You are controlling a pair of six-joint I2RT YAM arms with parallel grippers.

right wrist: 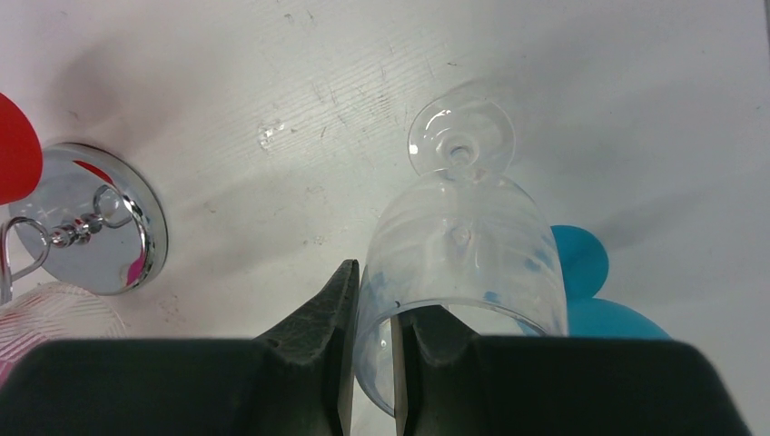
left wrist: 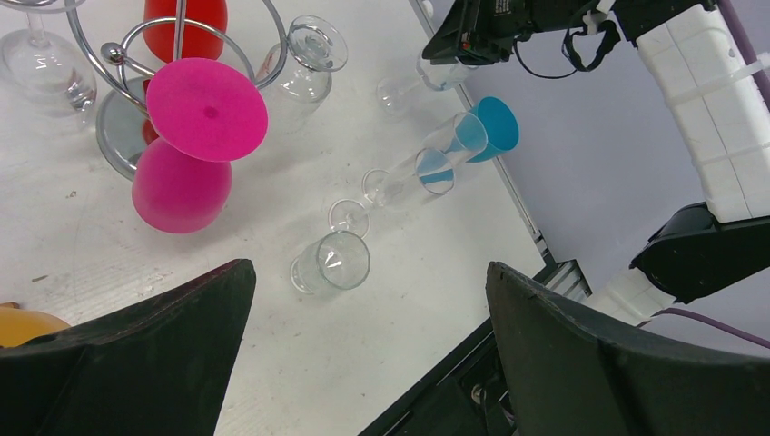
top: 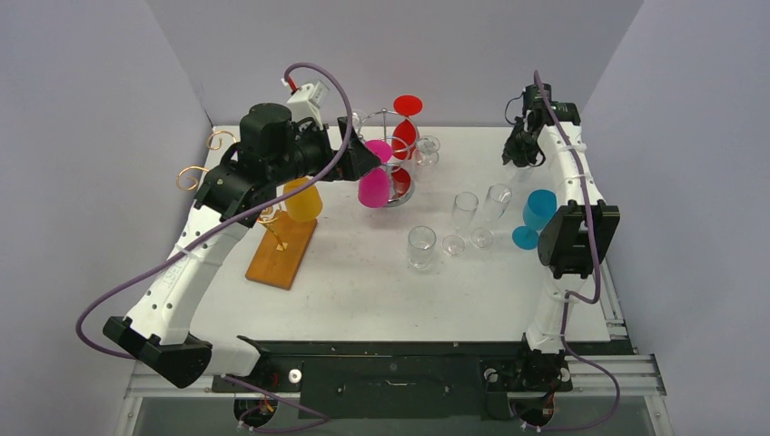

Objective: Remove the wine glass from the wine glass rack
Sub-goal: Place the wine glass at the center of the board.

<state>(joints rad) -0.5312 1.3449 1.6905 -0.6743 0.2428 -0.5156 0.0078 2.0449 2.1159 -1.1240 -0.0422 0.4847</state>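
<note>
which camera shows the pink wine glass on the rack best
Left wrist: the pink wine glass shows whole, foot and bowl, on the chrome rack. Top external shows it small, partly behind the left end effector. Right wrist shows at most a pink trace.

Top view high, looking down whole table [top: 363, 291]; wrist views close, downward, sharing rack base [right wrist: 113, 259].

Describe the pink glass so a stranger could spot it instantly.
Find the chrome rack at the far middle of the table. On its left side hangs the pink glass, foot up. It is the only pink one; beside it hangs a red glass.
</note>
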